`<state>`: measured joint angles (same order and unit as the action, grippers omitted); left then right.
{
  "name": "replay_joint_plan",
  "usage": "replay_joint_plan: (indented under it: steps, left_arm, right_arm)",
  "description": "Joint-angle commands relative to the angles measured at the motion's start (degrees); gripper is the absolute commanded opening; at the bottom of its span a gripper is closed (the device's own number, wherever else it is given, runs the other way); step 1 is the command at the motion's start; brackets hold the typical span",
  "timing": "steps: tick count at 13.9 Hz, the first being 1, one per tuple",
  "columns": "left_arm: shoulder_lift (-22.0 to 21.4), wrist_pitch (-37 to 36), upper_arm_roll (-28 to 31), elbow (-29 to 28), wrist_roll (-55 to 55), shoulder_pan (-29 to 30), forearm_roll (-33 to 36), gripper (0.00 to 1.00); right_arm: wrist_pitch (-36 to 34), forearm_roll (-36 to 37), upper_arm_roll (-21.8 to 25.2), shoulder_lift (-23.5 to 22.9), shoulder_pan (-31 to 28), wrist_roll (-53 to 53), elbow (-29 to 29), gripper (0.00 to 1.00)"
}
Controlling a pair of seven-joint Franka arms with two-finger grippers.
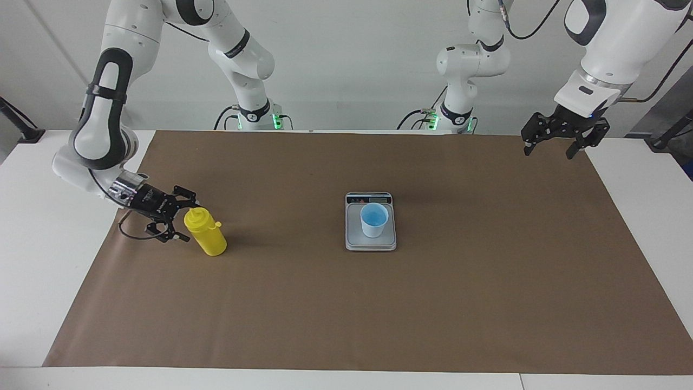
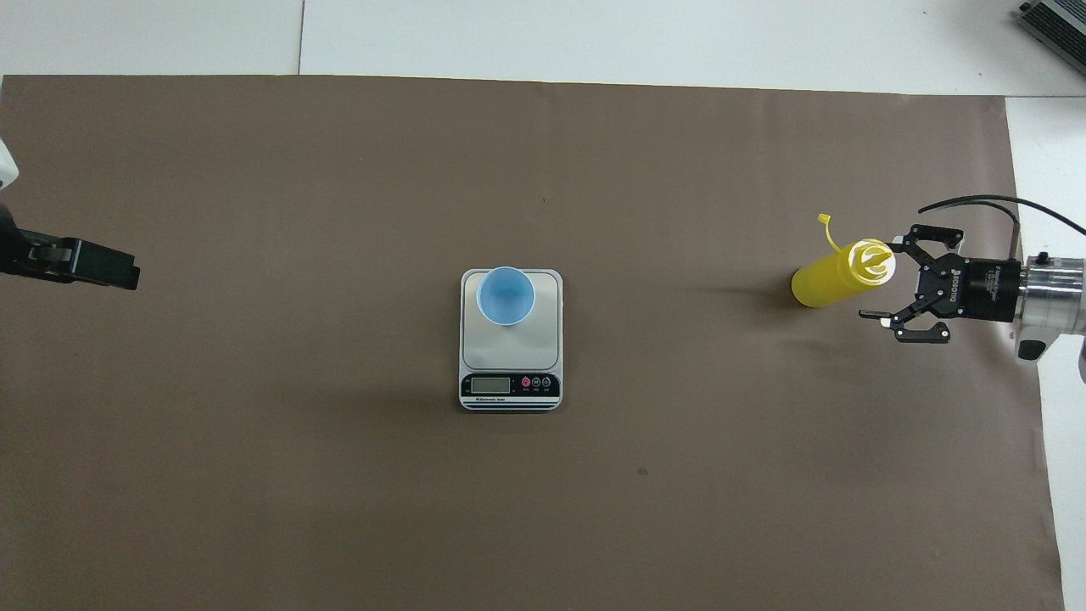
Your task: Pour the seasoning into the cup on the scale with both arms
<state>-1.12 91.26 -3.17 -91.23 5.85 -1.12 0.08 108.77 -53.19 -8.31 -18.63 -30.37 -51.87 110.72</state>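
The bottle (image 1: 206, 234) stands upright toward the right arm's end of the desk (image 1: 32, 254), well apart from the scale (image 1: 371, 241), which carries the cup (image 1: 374, 220). The right tool (image 1: 185, 223) gapes beside the bottle, not touching. The left tool (image 1: 550, 146) waits open.

A brown paper sheet (image 1: 346, 303) is lying flat across the white surface (image 1: 48, 254), covering most of it. A dark device (image 2: 1056, 21) is sitting at one corner.
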Motion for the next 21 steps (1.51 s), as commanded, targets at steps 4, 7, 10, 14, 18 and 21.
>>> replay_joint_plan:
  steps: [4, 7, 10, 14, 18, 21]
  left_arm:
    - [-1.51, -0.20, -0.34, -1.50, 0.83, 0.51, 1.06, 1.00]
    - [-1.51, -0.20, -0.34, -1.50, 0.83, 0.51, 1.06, 1.00]
    - [-1.51, -0.20, -0.34, -1.50, 0.83, 0.51, 1.06, 1.00]
    - [-1.51, -0.20, -0.26, -1.50, 0.83, 0.51, 1.06, 1.00]
    - [-1.43, -0.20, -0.34, -1.50, 0.83, 0.51, 1.06, 1.00]
    - [-1.42, -0.20, -0.34, -1.50, 0.83, 0.51, 1.06, 1.00]
  right_arm:
    - [0.83, 13.42, -0.83, 8.33, 2.24, -3.24, -1.55, 1.00]
    - [0.91, 20.56, -1.09, 9.84, 4.36, 0.78, -2.70, 1.00]
    - [1.00, 22.85, -1.09, 10.71, 7.86, 8.26, -2.79, 1.00]
    - [1.62, 35.93, -1.18, 13.17, 15.77, 8.45, -3.66, 1.00]
    - [1.53, 45.78, -1.18, 14.23, 20.78, 13.17, -6.12, 1.00]
    - [-0.13, 47.38, -1.35, 15.02, 21.23, 17.75, -8.49, 1.00]
